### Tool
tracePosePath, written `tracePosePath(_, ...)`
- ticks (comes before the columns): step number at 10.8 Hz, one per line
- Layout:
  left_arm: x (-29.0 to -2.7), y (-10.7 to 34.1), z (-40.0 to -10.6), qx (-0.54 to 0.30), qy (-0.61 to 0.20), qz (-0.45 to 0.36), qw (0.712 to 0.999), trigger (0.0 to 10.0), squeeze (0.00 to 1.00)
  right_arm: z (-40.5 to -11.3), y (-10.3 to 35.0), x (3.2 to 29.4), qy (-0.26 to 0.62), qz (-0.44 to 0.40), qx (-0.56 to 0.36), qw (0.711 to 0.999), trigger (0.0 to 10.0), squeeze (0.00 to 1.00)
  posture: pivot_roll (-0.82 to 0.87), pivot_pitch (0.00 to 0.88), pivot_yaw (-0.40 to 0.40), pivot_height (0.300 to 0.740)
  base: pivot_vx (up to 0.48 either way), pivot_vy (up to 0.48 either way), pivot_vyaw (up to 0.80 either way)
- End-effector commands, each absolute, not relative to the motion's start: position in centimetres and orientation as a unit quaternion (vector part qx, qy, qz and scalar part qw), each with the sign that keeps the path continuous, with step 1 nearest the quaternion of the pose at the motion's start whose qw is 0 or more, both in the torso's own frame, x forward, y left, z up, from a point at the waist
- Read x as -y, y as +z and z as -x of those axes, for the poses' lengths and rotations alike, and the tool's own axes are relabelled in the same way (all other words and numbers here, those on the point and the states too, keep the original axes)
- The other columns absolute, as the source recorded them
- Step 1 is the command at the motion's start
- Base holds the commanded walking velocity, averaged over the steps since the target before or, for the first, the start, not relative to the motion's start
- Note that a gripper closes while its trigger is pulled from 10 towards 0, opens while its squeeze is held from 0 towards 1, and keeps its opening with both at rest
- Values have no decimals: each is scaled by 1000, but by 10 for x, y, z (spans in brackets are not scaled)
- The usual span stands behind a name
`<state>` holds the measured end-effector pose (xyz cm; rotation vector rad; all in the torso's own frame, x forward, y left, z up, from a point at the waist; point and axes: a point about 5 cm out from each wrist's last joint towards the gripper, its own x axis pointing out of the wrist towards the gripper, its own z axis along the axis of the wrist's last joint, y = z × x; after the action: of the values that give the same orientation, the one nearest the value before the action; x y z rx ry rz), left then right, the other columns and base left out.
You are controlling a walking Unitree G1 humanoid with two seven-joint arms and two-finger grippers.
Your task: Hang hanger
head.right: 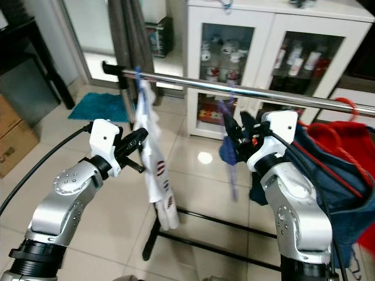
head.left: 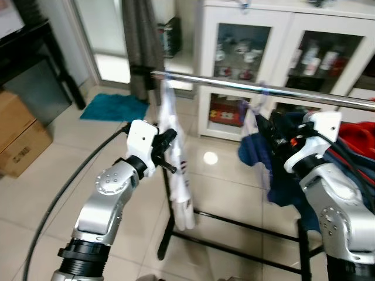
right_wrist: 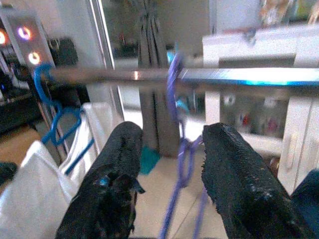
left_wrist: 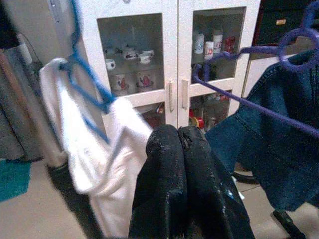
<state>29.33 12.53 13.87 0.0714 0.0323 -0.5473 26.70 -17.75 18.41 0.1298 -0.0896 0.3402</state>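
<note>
- Purple hanger [right_wrist: 175, 149] hooked over the chrome rail [head.right: 258, 92], empty, beside a dark blue denim garment [left_wrist: 279, 144]; hook sits between the spread fingers [right_wrist: 112, 184] of the right gripper [head.right: 235, 130], which grasps nothing.
- Left gripper [left_wrist: 179, 174] at 9 o'clock from it, fingers pressed together, empty, just beside a white garment [head.right: 153, 170] on a blue hanger [left_wrist: 87, 82].
- Red clothing [head.right: 345, 158] at 3 o'clock.
- Glass-door white cabinet [head.left: 252, 64] behind, at 12.

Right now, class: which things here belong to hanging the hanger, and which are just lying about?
Belongs to the job:
purple hanger
metal rail
right gripper

Lying about:
denim garment
white garment
blue hanger
glass cabinet
cardboard box
teal mat
</note>
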Motion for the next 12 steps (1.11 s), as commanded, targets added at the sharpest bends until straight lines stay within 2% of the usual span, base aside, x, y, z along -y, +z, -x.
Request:
tracePosePath(1,-123,141,-294,-8,-271,-39,962,10000,0,-261,190,188,144,-59,67,986,10000,1000,-31,0,49,740,0,-480,0)
tracePosePath(4,-122,147,-294,9,-274,-39,961,10000,0,-255,187,201,137,-21,57,989,10000,1000,-30,0,36,740,0,-480,0)
tracePosePath(8,-128,173,-286,55,-324,-4,945,10000,0,-243,193,201,255,17,24,966,10000,1000,-23,0,1,740,0,0,0)
tracePosePath(9,-129,177,-283,57,-347,1,936,10000,729,-244,193,210,248,46,0,968,10000,1000,-24,0,-1,740,0,0,0)
tracePosePath(10,-124,176,-276,43,-393,-9,918,10000,1000,-252,193,224,210,79,-58,973,10000,1000,-35,0,9,740,0,0,0)
tracePosePath(12,-112,171,-264,8,-468,-15,884,10000,1000,-274,195,236,166,76,-116,976,10000,1000,-51,0,24,740,0,0,0)
